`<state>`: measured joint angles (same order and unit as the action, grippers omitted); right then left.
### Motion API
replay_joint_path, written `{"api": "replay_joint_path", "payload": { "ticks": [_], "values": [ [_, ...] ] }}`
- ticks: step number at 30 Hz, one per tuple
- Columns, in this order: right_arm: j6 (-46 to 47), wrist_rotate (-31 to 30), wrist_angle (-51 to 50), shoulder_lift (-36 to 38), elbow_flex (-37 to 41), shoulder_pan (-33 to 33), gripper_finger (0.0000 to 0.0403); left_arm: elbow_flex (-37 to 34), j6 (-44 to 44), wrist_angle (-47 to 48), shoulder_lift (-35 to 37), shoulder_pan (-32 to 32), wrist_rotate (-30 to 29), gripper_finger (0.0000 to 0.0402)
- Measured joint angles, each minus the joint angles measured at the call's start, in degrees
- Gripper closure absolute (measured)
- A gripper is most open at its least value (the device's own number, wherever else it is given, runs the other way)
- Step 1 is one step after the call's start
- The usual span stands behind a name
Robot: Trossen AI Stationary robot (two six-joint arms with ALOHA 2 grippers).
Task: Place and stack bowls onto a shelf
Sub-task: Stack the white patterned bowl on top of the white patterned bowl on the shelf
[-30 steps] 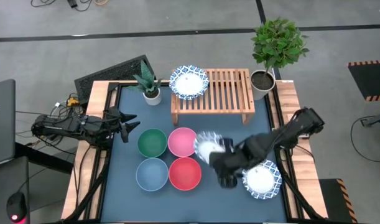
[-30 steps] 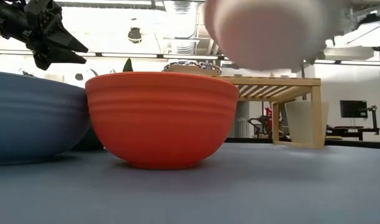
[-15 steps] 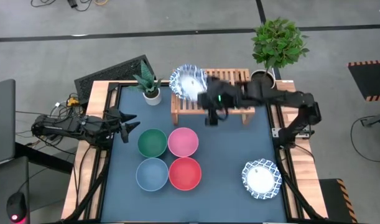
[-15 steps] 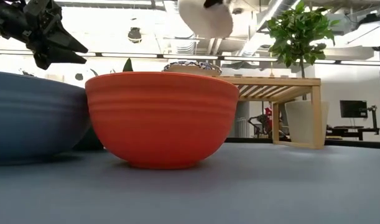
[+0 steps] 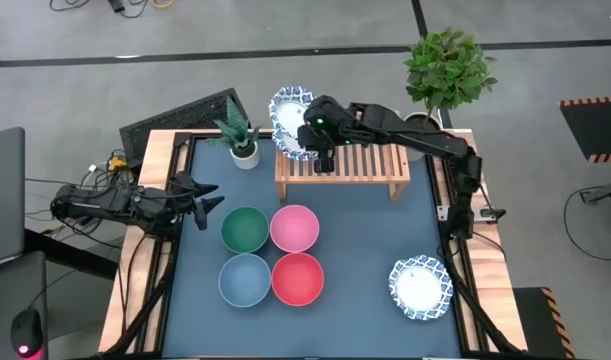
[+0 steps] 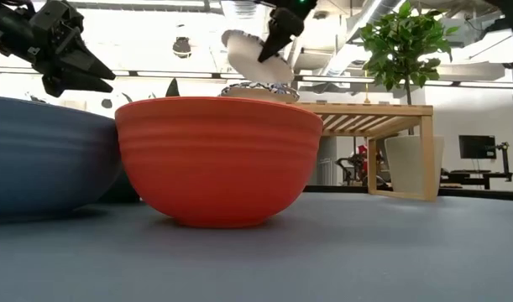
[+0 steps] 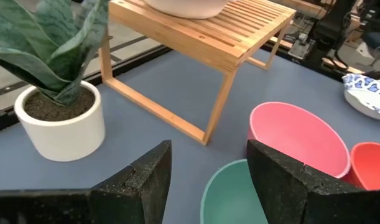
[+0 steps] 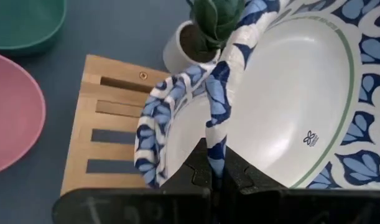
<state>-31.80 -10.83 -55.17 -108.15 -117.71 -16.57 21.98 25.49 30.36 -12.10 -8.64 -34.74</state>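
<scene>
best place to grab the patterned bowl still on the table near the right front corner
Probably by its rim. The patterned bowl sits upright and open-side up, apart from the red bowl, so its whole edge is exposed. Come straight down from above and pinch the wall, one finger inside and one outside. The right claw holds its blue-rimmed bowl by the rim over the shelf.

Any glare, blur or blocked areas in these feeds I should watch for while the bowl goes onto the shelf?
Low view: bright ceiling lights backlight the held bowl, and the red bowl fills the foreground, hiding the left part of the shelf. Right wrist view: the held bowl covers much of the frame. Left wrist view: the near dark fingers look soft. High view: evenly lit, sharp.
</scene>
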Motion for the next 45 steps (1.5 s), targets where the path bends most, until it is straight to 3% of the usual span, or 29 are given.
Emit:
{"api": "replay_joint_path", "payload": {
  "ticks": [6,14,27,36,45],
  "values": [
    [0.1,0.4,-11.5,-6.0,-6.3,-0.4,0.0383,0.0,0.5,0.2,0.0,0.0,-0.4,0.0209],
    [0.2,-1.1,-15.6,-8.6,-8.4,-0.4,0.038,0.0,0.7,0.4,0.0,0.0,-0.2,0.0209],
    [0.3,-1.4,-15.3,-8.0,-8.8,-0.3,0.028,0.0,0.7,0.8,0.0,0.0,-0.2,0.0209],
    [2.7,-1.3,-17.6,-7.9,-15.7,0.9,0.0195,0.0,0.7,1.3,0.0,0.0,-0.2,0.0209],
    [8.8,-2.3,-21.2,-6.1,-17.0,3.4,0.0177,0.0,0.7,1.3,0.0,0.0,-0.2,0.0209]
  ]
}}
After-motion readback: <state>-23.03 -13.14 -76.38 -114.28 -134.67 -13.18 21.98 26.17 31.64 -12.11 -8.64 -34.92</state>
